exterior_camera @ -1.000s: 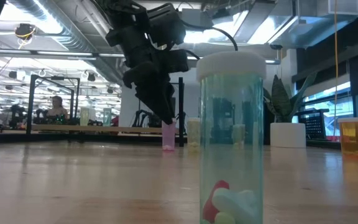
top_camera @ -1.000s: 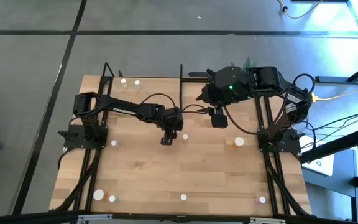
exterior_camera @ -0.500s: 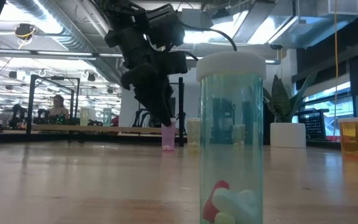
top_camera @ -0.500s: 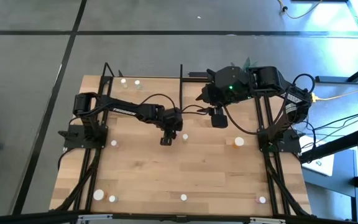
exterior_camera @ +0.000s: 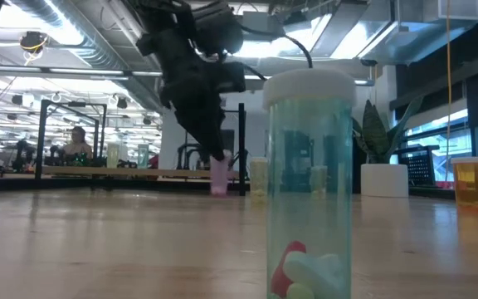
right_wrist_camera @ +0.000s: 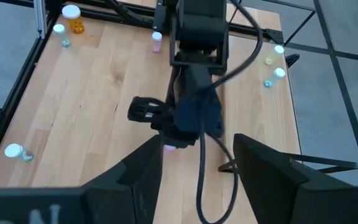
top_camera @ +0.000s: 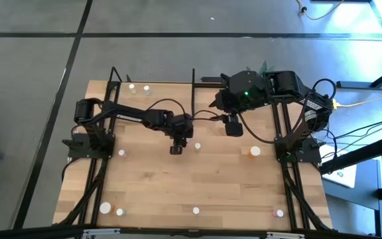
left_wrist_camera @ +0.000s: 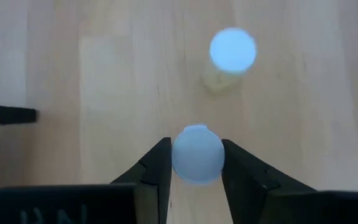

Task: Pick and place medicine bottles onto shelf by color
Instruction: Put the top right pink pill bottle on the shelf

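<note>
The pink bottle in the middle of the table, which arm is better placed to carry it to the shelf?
Left. The left gripper already has its fingers on either side of the pink bottle, against its white cap. The right gripper hangs open beside it, holding nothing.

The left arm reaches out over the middle of the table, its wrist bent so the left gripper (top_camera: 176, 149) points down at a slant, both fingers (left_wrist_camera: 157, 165) pressed against the white cap of a bottle (left_wrist_camera: 197, 154) between them. The right arm waits folded at the far edge, the right gripper (top_camera: 233, 127) with fingers parted.
</note>
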Available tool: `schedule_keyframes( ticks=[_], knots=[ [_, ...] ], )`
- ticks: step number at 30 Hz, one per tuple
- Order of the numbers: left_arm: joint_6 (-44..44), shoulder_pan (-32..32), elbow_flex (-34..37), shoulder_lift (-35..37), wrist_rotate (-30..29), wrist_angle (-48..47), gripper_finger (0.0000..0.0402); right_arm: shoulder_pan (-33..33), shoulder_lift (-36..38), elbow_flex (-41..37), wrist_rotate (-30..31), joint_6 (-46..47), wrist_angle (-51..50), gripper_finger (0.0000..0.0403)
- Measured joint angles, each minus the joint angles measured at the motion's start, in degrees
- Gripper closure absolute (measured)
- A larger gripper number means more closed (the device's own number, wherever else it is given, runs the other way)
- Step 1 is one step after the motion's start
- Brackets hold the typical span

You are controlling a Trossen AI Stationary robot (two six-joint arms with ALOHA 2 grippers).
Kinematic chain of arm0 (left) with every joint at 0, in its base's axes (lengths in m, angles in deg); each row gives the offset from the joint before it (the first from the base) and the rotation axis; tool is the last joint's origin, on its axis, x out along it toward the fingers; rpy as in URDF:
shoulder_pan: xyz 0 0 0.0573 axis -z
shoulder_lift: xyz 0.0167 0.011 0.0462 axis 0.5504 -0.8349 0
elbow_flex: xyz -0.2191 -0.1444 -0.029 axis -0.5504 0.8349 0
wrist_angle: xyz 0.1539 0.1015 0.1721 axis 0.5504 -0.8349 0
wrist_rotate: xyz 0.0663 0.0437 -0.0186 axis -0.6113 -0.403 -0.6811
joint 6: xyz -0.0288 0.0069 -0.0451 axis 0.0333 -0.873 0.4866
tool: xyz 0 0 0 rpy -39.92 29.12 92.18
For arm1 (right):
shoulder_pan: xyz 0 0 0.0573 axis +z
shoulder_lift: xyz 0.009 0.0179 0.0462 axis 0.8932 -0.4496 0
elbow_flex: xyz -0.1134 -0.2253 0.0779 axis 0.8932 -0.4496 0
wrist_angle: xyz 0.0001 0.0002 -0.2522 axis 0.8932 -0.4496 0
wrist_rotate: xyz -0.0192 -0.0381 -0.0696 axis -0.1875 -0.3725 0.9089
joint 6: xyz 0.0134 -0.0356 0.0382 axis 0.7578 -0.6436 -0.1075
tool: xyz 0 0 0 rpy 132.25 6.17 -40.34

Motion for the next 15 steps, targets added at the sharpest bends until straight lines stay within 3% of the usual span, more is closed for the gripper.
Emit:
schedule_keyframes(
  ticks=[6, 15],
  knots=[
    [2.76, -0.49, -0.18, 6.79, -0.59, -3.71, 0.0299, 0.0, 0.0, 0.02, 0.02, 0.0, 0.12, 0.0205],
    [8.25, -4.64, -0.18, 18.96, -9.68, -10.88, 0.0299, -0.04, 0.0, 0.07, 0.04, 0.02, 0.59, 0.0205]
  ],
)
